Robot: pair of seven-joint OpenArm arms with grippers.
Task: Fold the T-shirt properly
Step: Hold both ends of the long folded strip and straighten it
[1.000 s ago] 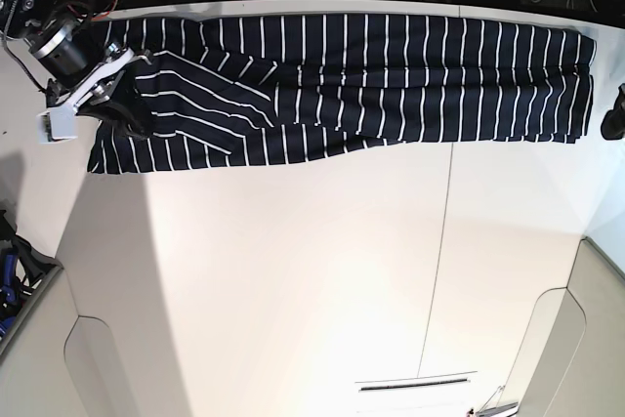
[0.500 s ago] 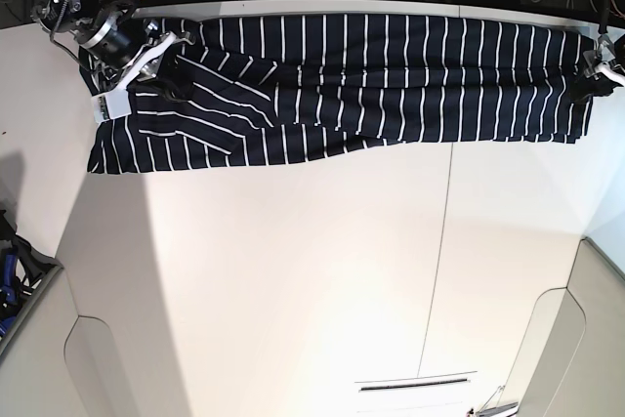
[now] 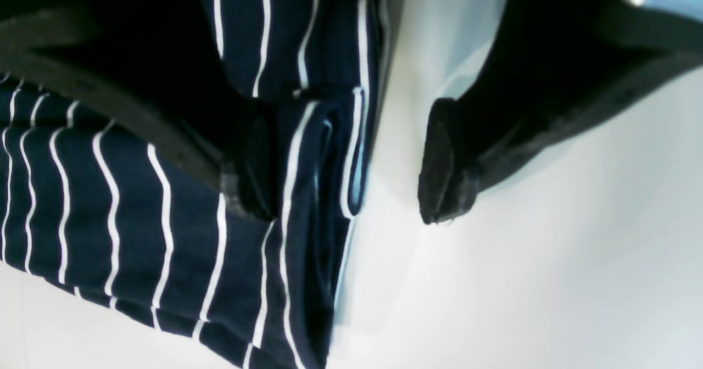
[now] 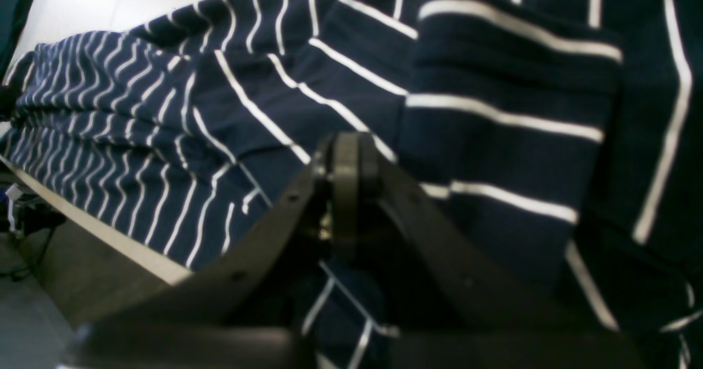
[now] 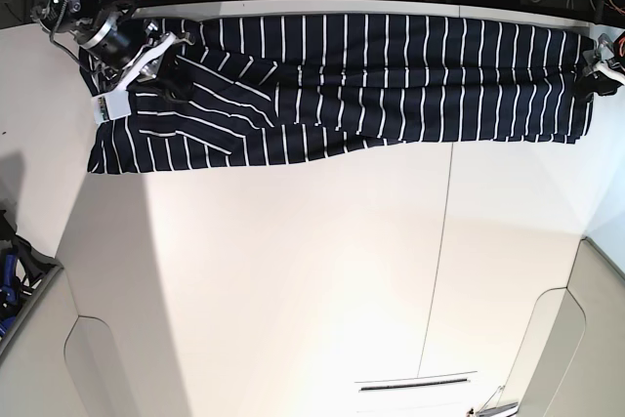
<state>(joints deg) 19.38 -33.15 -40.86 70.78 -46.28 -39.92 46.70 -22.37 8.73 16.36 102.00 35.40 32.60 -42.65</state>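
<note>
Two black robot grippers are at the two ends of a big dark navy T-shirt with thin white stripes. It lies in a long, bunched-up strip across the far side of a smooth white table.

The left gripper has its two dark tips wide apart. One tip is over the shirt's end, and the other is past the edge, above the white table. The folded end of the cloth lies between them. The near tip covers part of the stripes, so it is hard to say if it touches the cloth. In the base view, most of the left arm is cut off by the side of the picture.

The right gripper has its tips together, over the rumpled other end of the shirt. Its tips look dark and blurry, and it is hard to tell if a bit of cloth is pinched there. Its black and white body hides some of the cloth under it. The far parts of the folds are small, and the shirt's neck and sleeves cannot be picked out in the heap.
</note>
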